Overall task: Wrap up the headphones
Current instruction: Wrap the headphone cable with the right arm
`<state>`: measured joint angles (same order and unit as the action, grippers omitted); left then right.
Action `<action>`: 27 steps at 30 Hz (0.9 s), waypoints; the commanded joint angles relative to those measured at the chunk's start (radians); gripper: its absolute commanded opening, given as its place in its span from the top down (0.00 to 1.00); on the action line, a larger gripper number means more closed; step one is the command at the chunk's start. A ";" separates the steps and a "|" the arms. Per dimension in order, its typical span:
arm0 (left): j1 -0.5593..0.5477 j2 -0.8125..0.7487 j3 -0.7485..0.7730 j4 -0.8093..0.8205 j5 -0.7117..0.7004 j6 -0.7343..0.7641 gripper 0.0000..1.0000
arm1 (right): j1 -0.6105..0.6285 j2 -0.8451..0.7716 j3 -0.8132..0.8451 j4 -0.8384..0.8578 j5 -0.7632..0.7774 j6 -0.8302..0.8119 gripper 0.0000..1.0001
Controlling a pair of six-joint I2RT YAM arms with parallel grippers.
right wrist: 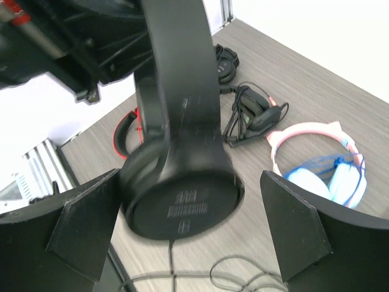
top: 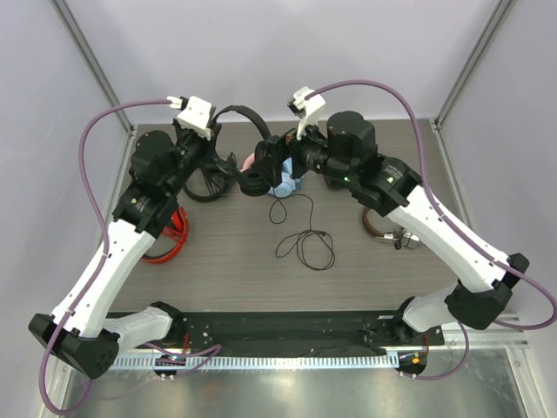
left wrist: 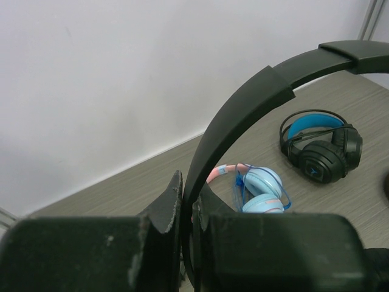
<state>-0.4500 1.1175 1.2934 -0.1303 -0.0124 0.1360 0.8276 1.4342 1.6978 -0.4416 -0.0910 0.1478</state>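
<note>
The slim black headphones (top: 252, 178) are held up above the table. My left gripper (left wrist: 189, 198) is shut on their thin headband (left wrist: 243, 115), which arches up and to the right in the left wrist view. One round flat earcup (right wrist: 182, 204) hangs between the wide-apart fingers (right wrist: 85, 228) of my right gripper (right wrist: 191, 228), which is open and not touching it. The long thin cable (top: 305, 239) drops from the earcup and lies in loose loops on the table. In the top view the left gripper (top: 213, 148) and the right gripper (top: 274, 165) face each other at the back.
A pink-and-blue pair (right wrist: 328, 164) lies just behind the right gripper. A bulky black pair with blue lining (left wrist: 322, 146) lies further off. A red pair (top: 170, 235) lies at the left, a brown and silver pair (top: 387, 231) at the right, and a black headset (right wrist: 252, 112) near the back.
</note>
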 commanded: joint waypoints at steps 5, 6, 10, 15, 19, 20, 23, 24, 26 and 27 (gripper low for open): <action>-0.003 0.011 0.078 0.024 -0.070 -0.007 1.00 | 0.004 -0.225 -0.082 -0.062 -0.061 -0.016 0.00; -0.003 0.013 0.080 0.024 -0.077 -0.007 1.00 | 0.004 -0.253 -0.111 -0.049 -0.056 -0.020 0.00; -0.003 0.016 0.093 0.018 -0.086 -0.030 1.00 | 0.004 -0.432 -0.346 0.069 0.033 -0.127 0.00; -0.003 0.034 0.176 -0.068 -0.067 -0.068 1.00 | 0.004 -0.538 -0.616 0.119 0.178 -0.284 0.02; -0.004 0.030 0.199 -0.097 -0.066 -0.073 1.00 | 0.004 -0.506 -0.676 0.155 0.132 -0.364 0.06; -0.003 0.028 0.201 -0.098 -0.067 -0.076 1.00 | 0.004 -0.495 -0.681 0.170 0.131 -0.396 0.07; -0.003 0.030 0.211 -0.118 -0.061 -0.081 1.00 | 0.005 -0.440 -0.705 0.253 0.134 -0.462 0.11; -0.003 0.030 0.214 -0.121 -0.055 -0.081 1.00 | 0.007 -0.430 -0.713 0.315 0.134 -0.497 0.11; -0.003 0.030 0.218 -0.130 -0.055 -0.082 1.00 | 0.008 -0.400 -0.728 0.381 0.117 -0.522 0.09; -0.003 0.030 0.221 -0.135 -0.054 -0.081 1.00 | 0.008 -0.390 -0.728 0.436 0.108 -0.533 0.09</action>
<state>-0.4503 1.1641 1.4639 -0.2760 -0.0780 0.0811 0.8295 1.0397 0.9638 -0.2356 0.0269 -0.2913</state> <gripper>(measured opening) 0.045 0.903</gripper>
